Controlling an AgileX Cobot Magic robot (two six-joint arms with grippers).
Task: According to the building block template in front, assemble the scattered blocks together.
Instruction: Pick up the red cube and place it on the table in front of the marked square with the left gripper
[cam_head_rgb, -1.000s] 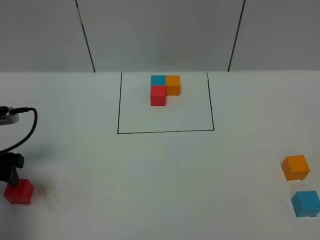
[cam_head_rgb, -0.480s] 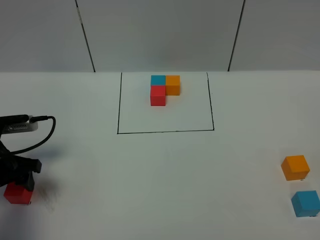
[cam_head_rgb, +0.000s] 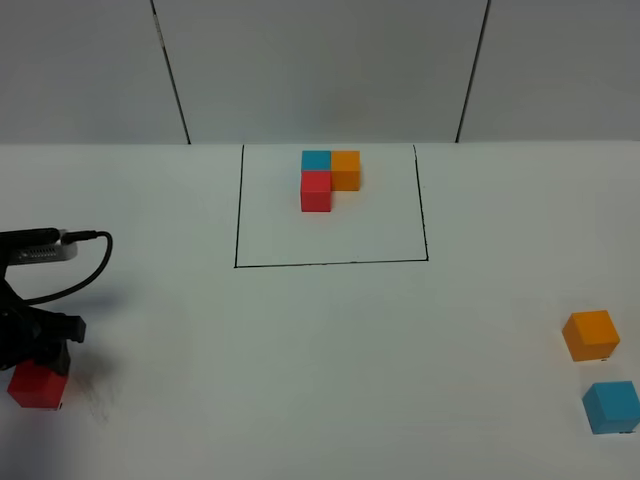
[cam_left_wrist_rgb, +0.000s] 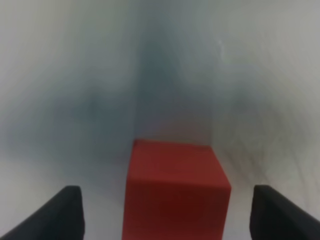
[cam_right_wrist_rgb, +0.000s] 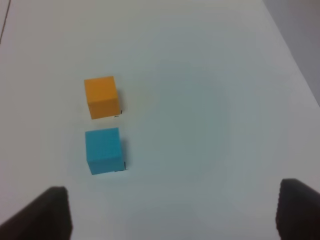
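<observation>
The building block template (cam_head_rgb: 328, 176) is a blue, orange and red L inside a black-line rectangle (cam_head_rgb: 330, 264) at the back centre. Of the scattered blocks, the red cube (cam_head_rgb: 38, 386) lies at the front left. My left gripper (cam_head_rgb: 38, 345) hangs right over it. In the left wrist view the red cube (cam_left_wrist_rgb: 175, 190) sits between the two dark fingertips (cam_left_wrist_rgb: 67, 215) of the left gripper (cam_left_wrist_rgb: 170, 215), open, with gaps on both sides. The orange cube (cam_head_rgb: 590, 335) and blue cube (cam_head_rgb: 611, 406) lie at the front right. My right gripper (cam_right_wrist_rgb: 175, 210) is open above the table, short of the orange cube (cam_right_wrist_rgb: 101, 96) and blue cube (cam_right_wrist_rgb: 104, 150).
The table (cam_head_rgb: 320, 360) is white, with a grey panelled wall (cam_head_rgb: 320, 70) behind it. A black cable (cam_head_rgb: 70, 280) loops from the left arm. The red cube lies close to the table's left front corner, and the blue cube near the right edge.
The left arm has swung rightward and come down over the red cube, now covering its far top edge. The cubes and the right gripper have not moved.
</observation>
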